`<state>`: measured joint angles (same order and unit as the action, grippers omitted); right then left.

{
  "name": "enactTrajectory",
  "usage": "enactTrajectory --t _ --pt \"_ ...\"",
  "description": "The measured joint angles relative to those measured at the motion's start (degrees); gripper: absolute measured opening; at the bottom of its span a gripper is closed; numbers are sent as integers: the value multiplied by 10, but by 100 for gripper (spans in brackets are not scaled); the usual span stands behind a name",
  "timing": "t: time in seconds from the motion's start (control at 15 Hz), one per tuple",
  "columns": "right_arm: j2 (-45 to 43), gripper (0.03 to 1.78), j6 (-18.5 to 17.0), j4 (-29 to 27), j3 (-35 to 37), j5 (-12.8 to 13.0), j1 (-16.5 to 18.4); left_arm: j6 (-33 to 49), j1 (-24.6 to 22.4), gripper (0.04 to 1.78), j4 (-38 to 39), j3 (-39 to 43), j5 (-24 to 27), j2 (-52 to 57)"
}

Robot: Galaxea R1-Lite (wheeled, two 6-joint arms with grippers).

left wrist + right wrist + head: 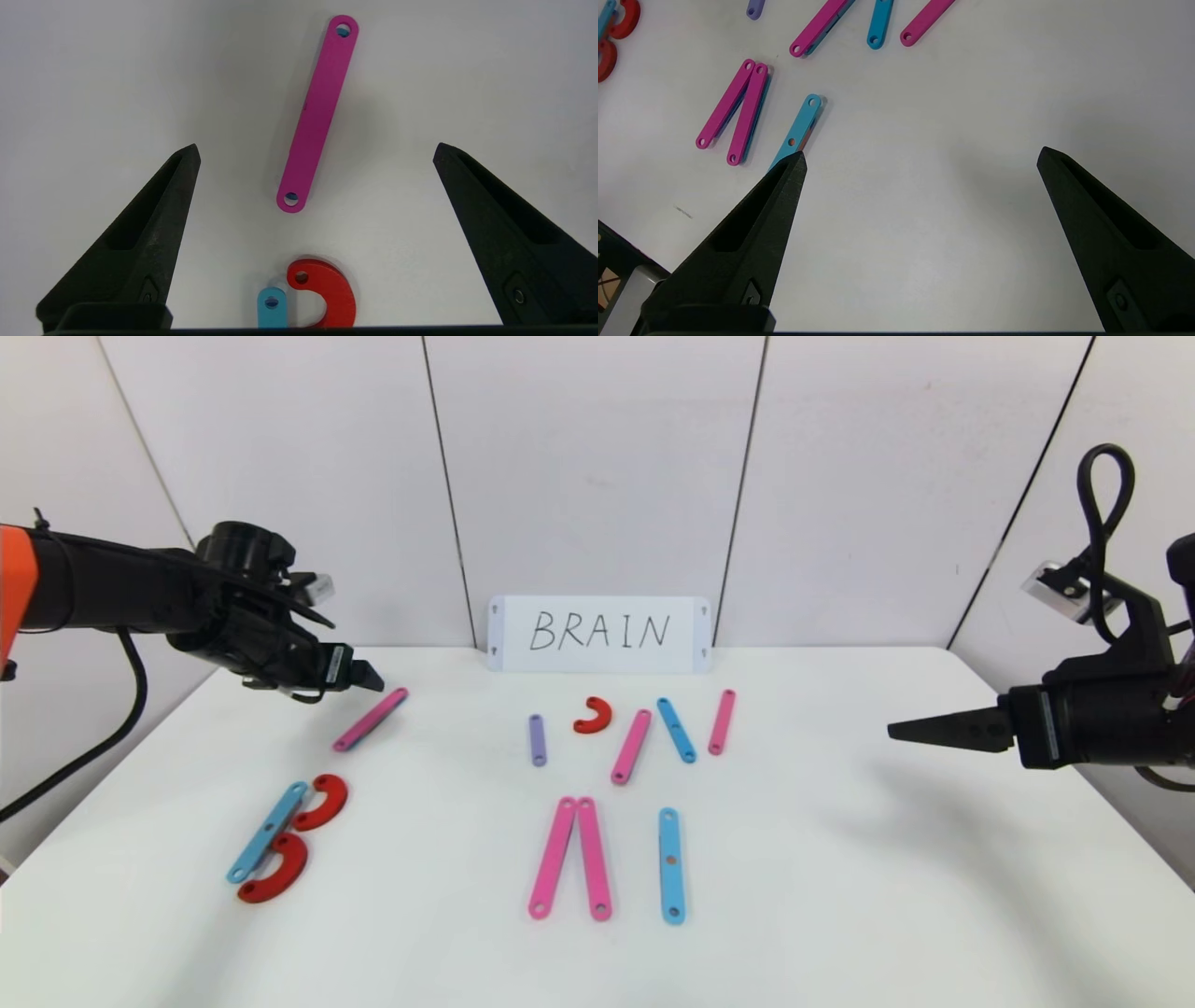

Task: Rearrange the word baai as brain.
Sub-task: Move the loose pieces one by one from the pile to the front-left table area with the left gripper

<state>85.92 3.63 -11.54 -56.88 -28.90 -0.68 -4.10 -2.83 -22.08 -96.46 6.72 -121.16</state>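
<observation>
**Both claws released above the tabletop, letter pieces all lying free**

Your left claw (316, 148) hangs over the far left part of the white tabletop (840, 896), its fingers spread wide and holding nothing. In the left wrist view a lone pink bar (317, 114) lies flat between the two fingers, touching neither. In the head view that same pink bar lies slanted just beside the claw's tip, toward the middle of the tabletop.

Nearer you on the left lies the B: a blue bar (267, 832) with two red C-curves (319, 803) touching its right side.

Your right claw (921, 154) hovers at the right side, also released and empty, well apart from every piece. In its wrist view one fingertip overlaps the end of the single blue bar (799, 128), but the head view shows that claw off to the right of it.

In the middle, two pink bars (569, 857) meet at their far ends like an A without its crossbar, with the single blue bar upright just right of them. Behind them lie a short purple bar (537, 739), a small red C-curve (594, 715), then pink, blue and pink bars (676, 730) forming an N shape.

The white card (598, 633) reading "BRAIN" stands against the back wall.
</observation>
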Motion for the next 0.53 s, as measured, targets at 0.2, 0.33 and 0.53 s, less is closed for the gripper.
enactTrajectory --t 0.2,0.33,0.53 --pt "0 173 0 0 0 0 -1 0 -6 175 0 -16 4 -33" --pt "0 173 0 0 0 1 -1 0 -6 175 0 -20 4 -46" --pt "0 173 0 0 0 0 -1 -1 0 175 -1 -24 4 -65"
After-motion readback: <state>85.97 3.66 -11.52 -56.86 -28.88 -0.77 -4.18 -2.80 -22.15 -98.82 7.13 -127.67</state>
